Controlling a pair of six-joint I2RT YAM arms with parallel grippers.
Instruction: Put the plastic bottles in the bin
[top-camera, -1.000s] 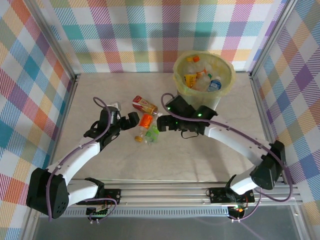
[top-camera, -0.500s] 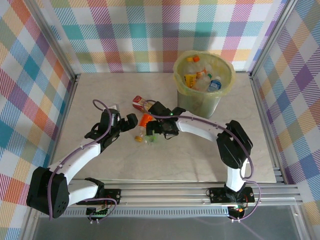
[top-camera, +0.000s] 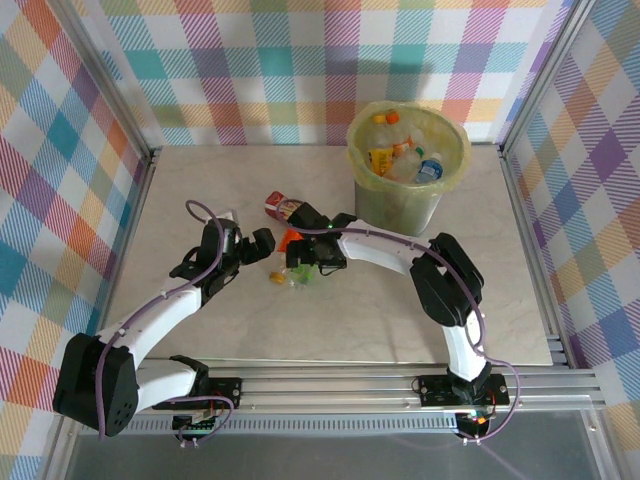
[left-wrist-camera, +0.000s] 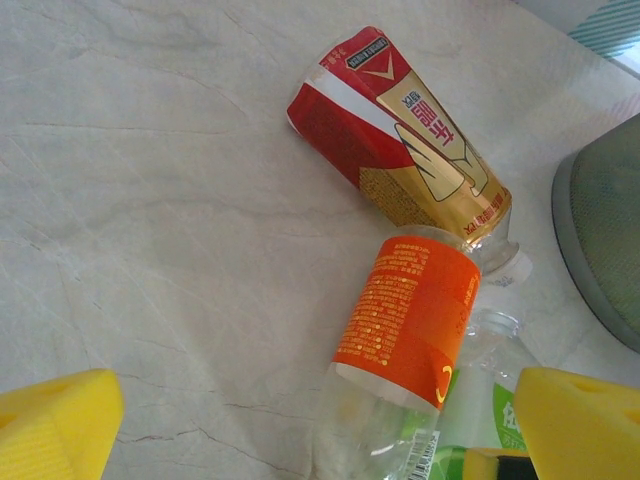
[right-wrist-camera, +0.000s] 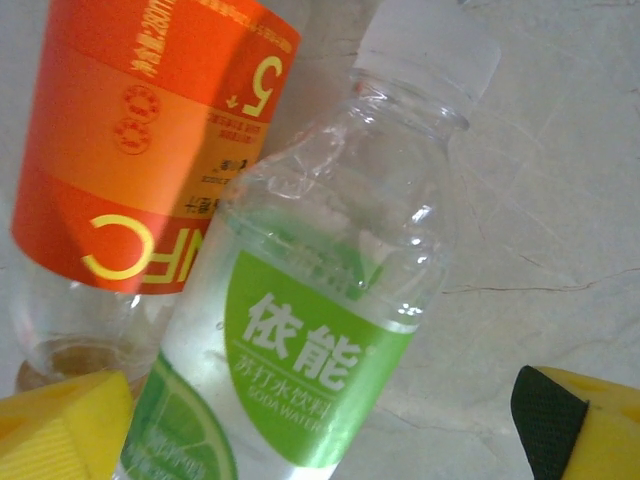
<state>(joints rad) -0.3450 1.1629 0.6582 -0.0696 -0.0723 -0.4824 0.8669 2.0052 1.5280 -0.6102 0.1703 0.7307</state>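
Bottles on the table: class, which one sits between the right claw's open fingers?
The green-labelled bottle, centred in the right claw; the orange-labelled bottle lies off to its side.

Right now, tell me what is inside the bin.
The bin holds a heap of crushed plastic bottles; a yellow-labelled bottle and a blue-labelled bottle lie on top. Whatever lies beneath that top layer, and the bin's bottom, is covered.

The pale marbled surface (top-camera: 300, 330) carries the bin (top-camera: 398, 208) far right, plus a red-labelled bottle (left-wrist-camera: 400, 130), an orange-labelled bottle (left-wrist-camera: 410, 310) and a green-labelled bottle (right-wrist-camera: 310, 350) lying clustered.
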